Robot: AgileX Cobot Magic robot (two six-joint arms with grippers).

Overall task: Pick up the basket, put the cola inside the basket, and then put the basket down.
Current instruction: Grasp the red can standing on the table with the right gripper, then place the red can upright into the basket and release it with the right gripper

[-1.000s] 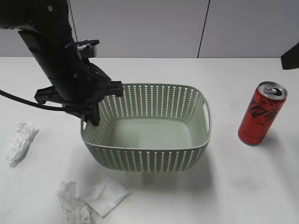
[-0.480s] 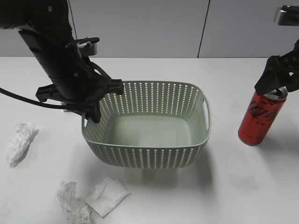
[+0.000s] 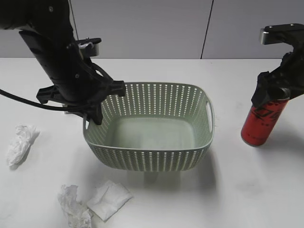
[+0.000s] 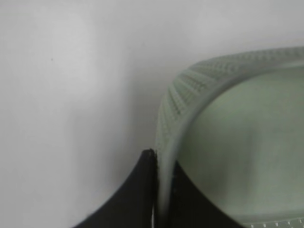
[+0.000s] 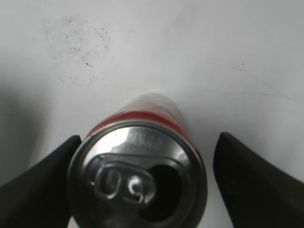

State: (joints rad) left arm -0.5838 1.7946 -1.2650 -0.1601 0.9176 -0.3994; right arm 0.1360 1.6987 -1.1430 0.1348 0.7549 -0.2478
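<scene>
**Left gripper on basket rim; right gripper over cola**

Count: one basket, one cola can, three crumpled tissues, two grippers.

1. Tissues. One crumpled tissue (image 3: 20, 144) lies at 9 o'clock of the basket, well apart from it. Two more tissues (image 3: 94, 203) lie at 7 o'clock, near the basket's front wall.

2. Left gripper (image 3: 93, 115). It is at the basket's 9 o'clock rim. In the left wrist view the gripper (image 4: 159, 190) has its black fingers (image 4: 137, 190) closed on the rim, one on each side of the wall.

3. Basket (image 3: 152, 161). Sage-green, slotted sides, nothing inside. Its wall (image 4: 171, 109) curves away from the pinched spot. Whether its base touches the table (image 3: 247, 190) cannot be told.

4. Cola (image 3: 259, 124). Red can standing upright at 3 o'clock of the basket, apart from it. Black lettering is present but not readable. The silver top (image 5: 137, 178) has its opening visible.

5. Right gripper (image 3: 271, 89). It is at the can's top. In the right wrist view the gripper (image 5: 142, 183) is spread wide, with the left finger (image 5: 40, 178) just beside the can and the right finger (image 5: 251, 178) clear of it. It grips nothing.
</scene>
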